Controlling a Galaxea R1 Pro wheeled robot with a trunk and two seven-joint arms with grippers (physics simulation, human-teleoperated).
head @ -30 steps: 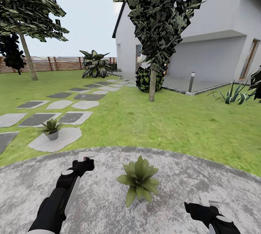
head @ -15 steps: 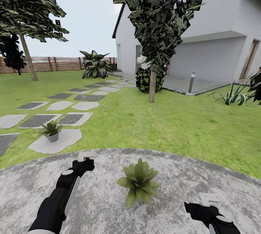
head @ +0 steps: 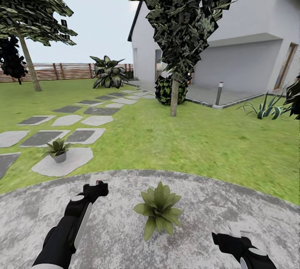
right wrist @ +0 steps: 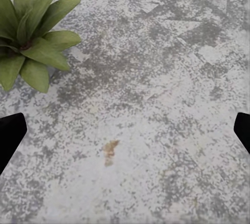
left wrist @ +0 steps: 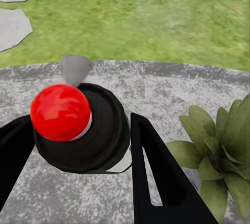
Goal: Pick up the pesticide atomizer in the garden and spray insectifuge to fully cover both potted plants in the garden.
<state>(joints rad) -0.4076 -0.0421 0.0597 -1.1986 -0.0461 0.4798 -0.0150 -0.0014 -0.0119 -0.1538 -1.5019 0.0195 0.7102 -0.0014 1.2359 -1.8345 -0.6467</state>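
Since a second ago only our view has drifted; our left gripper still clamps the pesticide atomizer, nozzle toward the lawn, near potted plant alongside, far potted plant beyond; right gripper spread wide, empty.

A round grey paved patio, mottled and speckled, takes up the near ground, and one potted plant sits directly on it, its green leaves spread low over the paving. Past the patio's curved edge the green lawn begins, with flat grey stepping stones laid in it in a trail toward the house. The second potted plant stands in its little grey pot on the nearest pale stone.
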